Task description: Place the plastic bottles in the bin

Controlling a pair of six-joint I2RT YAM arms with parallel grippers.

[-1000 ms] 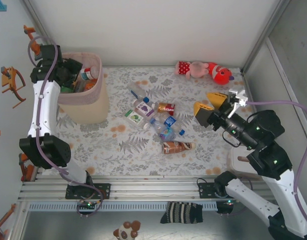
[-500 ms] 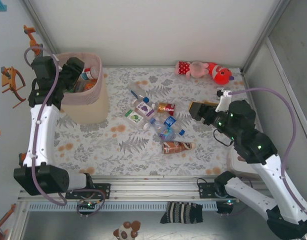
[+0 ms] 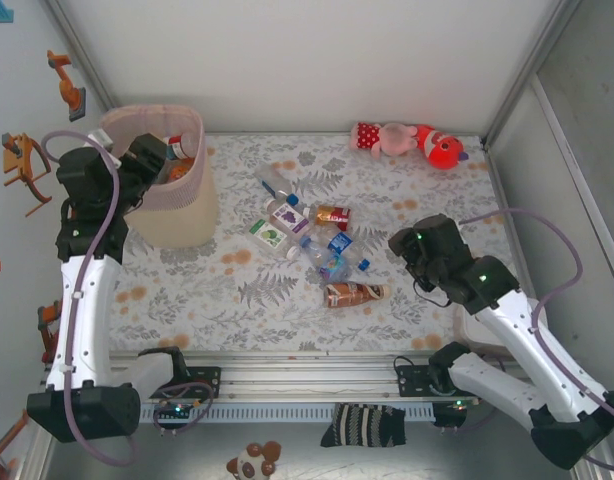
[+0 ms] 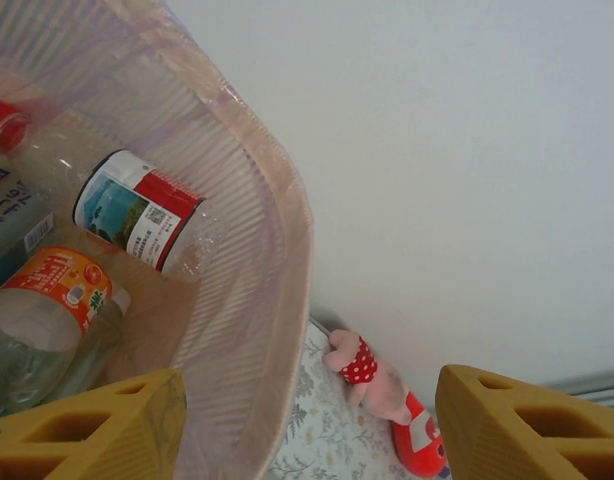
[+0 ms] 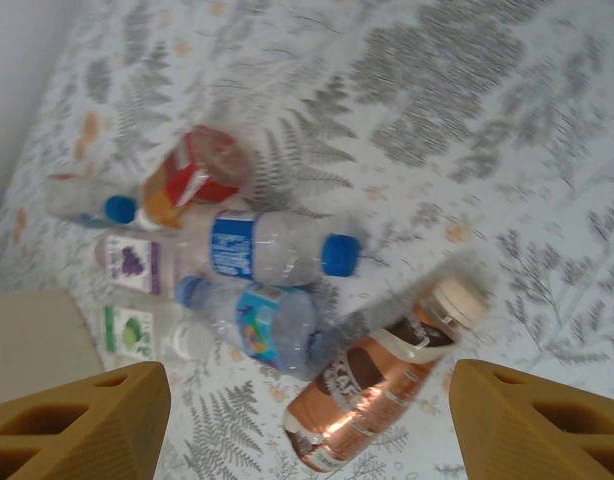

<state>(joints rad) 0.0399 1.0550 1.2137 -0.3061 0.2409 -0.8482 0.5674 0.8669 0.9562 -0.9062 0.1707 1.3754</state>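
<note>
The pale pink bin (image 3: pixel 177 215) stands at the far left, with several plastic bottles inside. Among them are a red-and-white labelled one (image 4: pixel 137 210) and an orange-labelled one (image 4: pixel 57 290). My left gripper (image 4: pixel 307 430) is open and empty at the bin's near rim (image 4: pixel 287 230). More bottles lie in a cluster mid-table (image 3: pixel 307 235): a brown one (image 5: pixel 377 390), two clear blue-labelled ones (image 5: pixel 277 250), a red-orange one (image 5: pixel 192 175). My right gripper (image 5: pixel 307 430) hangs open above the brown bottle, touching nothing.
A pink-and-red plush toy (image 3: pixel 407 140) lies at the far edge by the back wall. Grape-labelled (image 5: pixel 132 262) and green-labelled (image 5: pixel 127 330) bottles lie at the cluster's left. The right arm (image 3: pixel 437 255) stands just right of the cluster. Walls close in left, right and behind.
My right arm has swung down toward the bottle cluster, its gripper now pointing at the table. My left gripper has risen a little at the bin's near rim.
</note>
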